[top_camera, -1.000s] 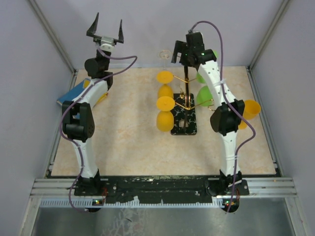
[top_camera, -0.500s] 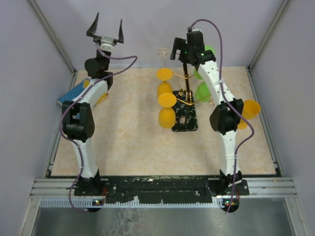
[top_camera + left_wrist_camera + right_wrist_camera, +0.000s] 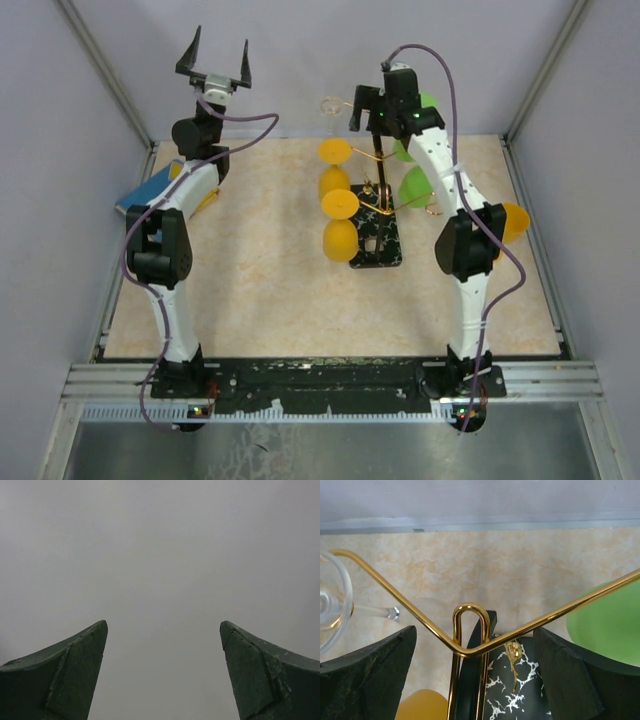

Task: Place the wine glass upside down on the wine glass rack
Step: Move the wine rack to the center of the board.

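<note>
Right gripper [image 3: 475, 637] straddles the rack [image 3: 373, 245], jaws wide, empty; the glass [image 3: 330, 605] seems hung by its foot to drain. Left gripper [image 3: 213, 62] idles aloft, jaws wide.

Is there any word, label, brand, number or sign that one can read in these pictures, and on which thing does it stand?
No text can be read in any of the views.
The wine glass rack: the white lines on its black base are a marble pattern, not writing.
The blue flat object at the far left: too small to show any print.
</note>
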Robot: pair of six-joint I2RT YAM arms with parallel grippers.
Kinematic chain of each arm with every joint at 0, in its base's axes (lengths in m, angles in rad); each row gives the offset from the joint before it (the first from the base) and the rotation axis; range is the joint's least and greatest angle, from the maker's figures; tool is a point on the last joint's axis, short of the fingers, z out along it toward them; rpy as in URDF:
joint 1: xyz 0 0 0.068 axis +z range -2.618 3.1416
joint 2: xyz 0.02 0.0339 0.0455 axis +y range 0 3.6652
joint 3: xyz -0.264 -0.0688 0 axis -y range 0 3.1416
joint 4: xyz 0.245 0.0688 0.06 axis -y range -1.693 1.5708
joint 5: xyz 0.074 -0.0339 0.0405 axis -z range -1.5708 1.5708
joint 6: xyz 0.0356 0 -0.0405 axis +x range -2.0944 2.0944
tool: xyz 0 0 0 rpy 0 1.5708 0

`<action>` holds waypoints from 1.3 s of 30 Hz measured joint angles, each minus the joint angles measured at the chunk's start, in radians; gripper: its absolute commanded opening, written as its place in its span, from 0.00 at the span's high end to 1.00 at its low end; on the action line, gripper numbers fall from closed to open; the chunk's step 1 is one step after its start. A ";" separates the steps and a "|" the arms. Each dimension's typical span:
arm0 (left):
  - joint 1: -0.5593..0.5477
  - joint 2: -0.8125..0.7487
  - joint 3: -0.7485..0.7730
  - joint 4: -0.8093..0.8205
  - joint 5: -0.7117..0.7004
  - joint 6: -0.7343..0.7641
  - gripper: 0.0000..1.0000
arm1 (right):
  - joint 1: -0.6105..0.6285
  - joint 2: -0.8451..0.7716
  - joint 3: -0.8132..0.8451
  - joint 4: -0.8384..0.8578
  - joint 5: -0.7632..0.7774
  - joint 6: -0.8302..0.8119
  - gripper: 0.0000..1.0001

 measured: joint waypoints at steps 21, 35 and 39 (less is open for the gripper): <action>0.000 0.000 0.000 -0.010 0.015 -0.023 0.01 | 0.014 -0.144 -0.071 -0.030 -0.007 -0.055 0.01; -0.009 -0.018 -0.033 -0.053 0.066 -0.051 0.01 | -0.006 -0.386 -0.223 0.002 0.123 -0.073 0.08; -0.021 -0.053 -0.038 -0.087 0.097 -0.049 0.01 | -0.072 -0.499 -0.290 -0.013 0.243 -0.059 0.11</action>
